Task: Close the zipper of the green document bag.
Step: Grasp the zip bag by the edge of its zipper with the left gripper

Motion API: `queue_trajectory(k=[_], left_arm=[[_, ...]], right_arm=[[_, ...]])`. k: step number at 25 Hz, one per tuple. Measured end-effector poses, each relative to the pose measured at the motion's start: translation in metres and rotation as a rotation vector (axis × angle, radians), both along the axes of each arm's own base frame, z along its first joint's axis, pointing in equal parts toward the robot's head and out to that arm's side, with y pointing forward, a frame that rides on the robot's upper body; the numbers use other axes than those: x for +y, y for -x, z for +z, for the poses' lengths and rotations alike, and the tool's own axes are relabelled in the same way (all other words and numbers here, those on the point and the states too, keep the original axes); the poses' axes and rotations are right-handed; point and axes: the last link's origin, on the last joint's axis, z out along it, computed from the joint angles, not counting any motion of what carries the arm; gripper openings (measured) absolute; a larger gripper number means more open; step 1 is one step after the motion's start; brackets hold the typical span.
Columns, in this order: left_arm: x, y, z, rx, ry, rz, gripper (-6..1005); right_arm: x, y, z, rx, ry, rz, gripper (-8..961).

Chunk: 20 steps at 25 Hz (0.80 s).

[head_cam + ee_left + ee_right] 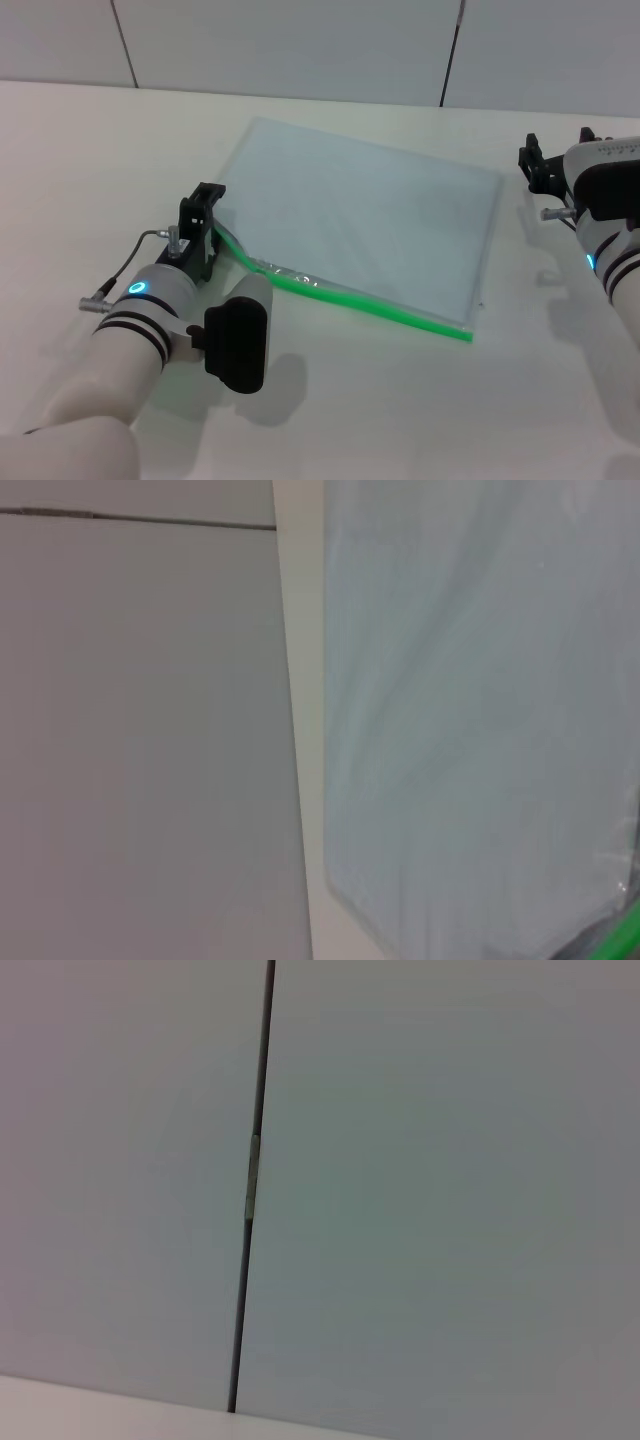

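The green document bag (370, 220) lies flat on the white table, a pale translucent rectangle. Its zipper (380, 305) is a bright green strip along the near long edge. My left gripper (205, 222) sits at the strip's left end and is still part open around the zipper there, where the strip bows up off the table. The slider is hidden. In the left wrist view the bag (470, 730) fills the right half of the picture and a bit of zipper (625, 935) shows at one corner. My right gripper (555, 155) hovers off the bag's right edge, open and holding nothing.
The table (420, 420) is white, with a panelled wall (300, 50) behind its far edge. The right wrist view shows only the wall, a dark seam (250, 1210) and a thin strip of the table.
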Motion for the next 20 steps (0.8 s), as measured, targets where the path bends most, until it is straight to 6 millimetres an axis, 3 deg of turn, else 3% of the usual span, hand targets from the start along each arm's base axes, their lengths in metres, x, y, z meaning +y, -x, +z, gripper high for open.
queue_trajectory(k=[20], left_arm=[[-0.0004, -0.0052, -0.0018, 0.025, 0.01, -0.041, 574]], right_arm=[[0.0, 0.0, 0.0, 0.0, 0.0, 0.0, 670]])
